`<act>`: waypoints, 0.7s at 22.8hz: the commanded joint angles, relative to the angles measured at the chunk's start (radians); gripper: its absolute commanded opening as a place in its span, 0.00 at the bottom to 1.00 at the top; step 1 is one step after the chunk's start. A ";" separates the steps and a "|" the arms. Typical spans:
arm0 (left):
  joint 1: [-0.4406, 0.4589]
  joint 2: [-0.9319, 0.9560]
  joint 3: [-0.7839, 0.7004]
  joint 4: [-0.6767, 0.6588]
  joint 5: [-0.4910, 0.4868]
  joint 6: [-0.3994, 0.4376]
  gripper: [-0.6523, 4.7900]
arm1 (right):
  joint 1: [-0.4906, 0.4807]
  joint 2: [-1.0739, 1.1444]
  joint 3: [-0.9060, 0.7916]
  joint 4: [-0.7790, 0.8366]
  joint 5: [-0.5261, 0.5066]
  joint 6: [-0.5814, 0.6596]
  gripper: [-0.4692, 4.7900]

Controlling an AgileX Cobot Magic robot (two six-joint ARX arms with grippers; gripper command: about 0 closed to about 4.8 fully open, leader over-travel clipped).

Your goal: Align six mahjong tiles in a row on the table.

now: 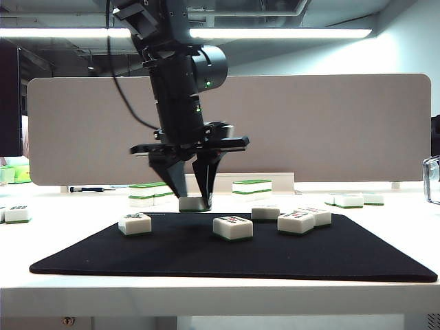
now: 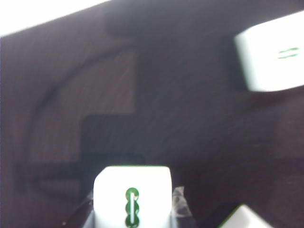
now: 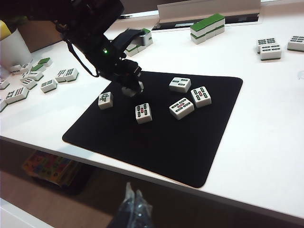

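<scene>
White, hard and slick, the held tile (image 1: 193, 203) sits pinched in the left gripper (image 1: 195, 201) near the black mat's (image 1: 227, 265) far edge, apparently just lifted. Five tiles (image 1: 232, 227) lie scattered on the mat. Best gripped across its short sides. The right gripper (image 3: 132, 209) hangs off the mat's near edge, pressed together.

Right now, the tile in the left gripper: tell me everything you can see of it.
The tile is a small white block with a thin green base, glossy like plastic. The left wrist view shows a green stacked-ring marking on its face. The left gripper is shut on it, one finger on each side, at the far part of the black mat. It sits level; whether it rests on the mat or hangs just above I cannot tell. No other tile touches it.
</scene>
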 commanded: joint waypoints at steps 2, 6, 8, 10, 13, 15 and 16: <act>0.014 -0.006 0.000 -0.092 0.002 -0.238 0.28 | 0.001 -0.011 0.003 0.018 0.002 0.000 0.09; 0.021 0.000 -0.001 -0.116 0.000 -0.284 0.28 | 0.001 -0.011 0.003 0.018 0.002 0.000 0.09; 0.029 0.013 -0.002 -0.117 -0.008 -0.306 0.28 | 0.002 -0.011 0.003 0.017 0.002 0.000 0.09; 0.037 0.020 -0.005 -0.122 -0.034 -0.305 0.28 | 0.001 -0.011 0.003 0.017 0.002 0.000 0.09; 0.047 0.023 -0.005 -0.157 -0.065 -0.306 0.28 | 0.001 -0.011 0.003 0.017 0.002 0.000 0.09; 0.047 0.023 -0.005 -0.184 -0.079 -0.306 0.28 | 0.001 -0.011 0.003 0.017 0.002 0.000 0.09; 0.047 0.023 -0.005 -0.185 -0.078 -0.306 0.28 | 0.001 -0.011 0.003 0.017 0.002 0.000 0.09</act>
